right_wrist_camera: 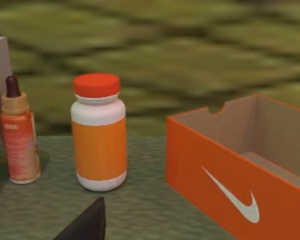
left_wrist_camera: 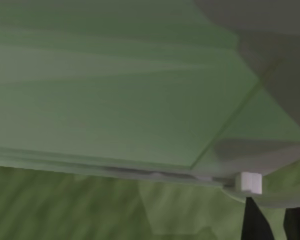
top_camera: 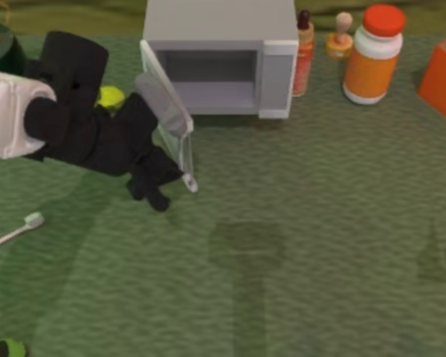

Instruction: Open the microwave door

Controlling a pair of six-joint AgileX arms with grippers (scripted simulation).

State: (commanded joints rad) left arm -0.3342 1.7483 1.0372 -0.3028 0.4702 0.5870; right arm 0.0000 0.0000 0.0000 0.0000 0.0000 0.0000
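Silver-framed and swung well out from the cavity, the microwave door (top_camera: 167, 111) is standing roughly edge-on to the microwave (top_camera: 219, 56), so you are looking at a task that I judge largely done: the interior is showing openly, and what is remaining, if anything, is a little more swing and letting go. Your left gripper (top_camera: 157, 186) is sitting at the door's free edge, on the side away from the microwave, by the pale handle end; whether its fingers are clamped on that edge or apart I cannot tell. The top view is giving you the whole door angle, which the left wrist view is not; that view is showing only the door's translucent pane (left_wrist_camera: 120, 95) up close, with a small white block (left_wrist_camera: 251, 182) at its corner. The right wrist view is showing the orange box (right_wrist_camera: 240, 175) and white-and-orange bottle (right_wrist_camera: 99, 132) beside the microwave, the right arm sitting out of the top view.
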